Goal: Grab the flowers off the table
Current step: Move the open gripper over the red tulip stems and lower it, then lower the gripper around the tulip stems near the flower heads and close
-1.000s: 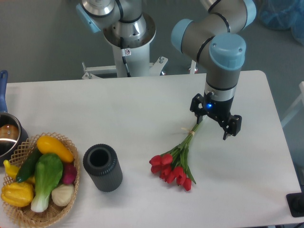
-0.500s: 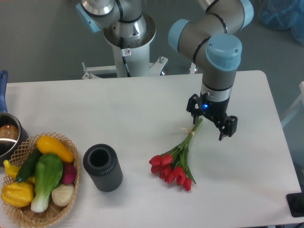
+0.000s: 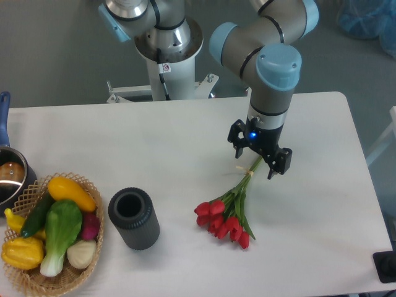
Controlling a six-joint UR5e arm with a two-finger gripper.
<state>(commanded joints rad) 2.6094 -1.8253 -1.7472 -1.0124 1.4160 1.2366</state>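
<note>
The flowers (image 3: pixel 228 212), a bunch of red tulips with green leaves and pale green stems, lie on the white table (image 3: pixel 185 148) right of centre, buds toward the front, stem ends toward the back. My gripper (image 3: pixel 253 162) is open and empty. It hangs over the upper stem ends, one finger on each side of them. The fingers do not touch the stems; I cannot tell whether they touch the table.
A dark grey cylindrical vase (image 3: pixel 133 218) stands upright left of the flowers. A wicker basket (image 3: pixel 55 232) of vegetables sits at the front left. A metal pot (image 3: pixel 9 176) with a blue handle is at the left edge. A second robot base (image 3: pixel 167 46) stands behind the table.
My gripper has moved left, from right of the stems to over the stem ends. The flowers have not moved.
</note>
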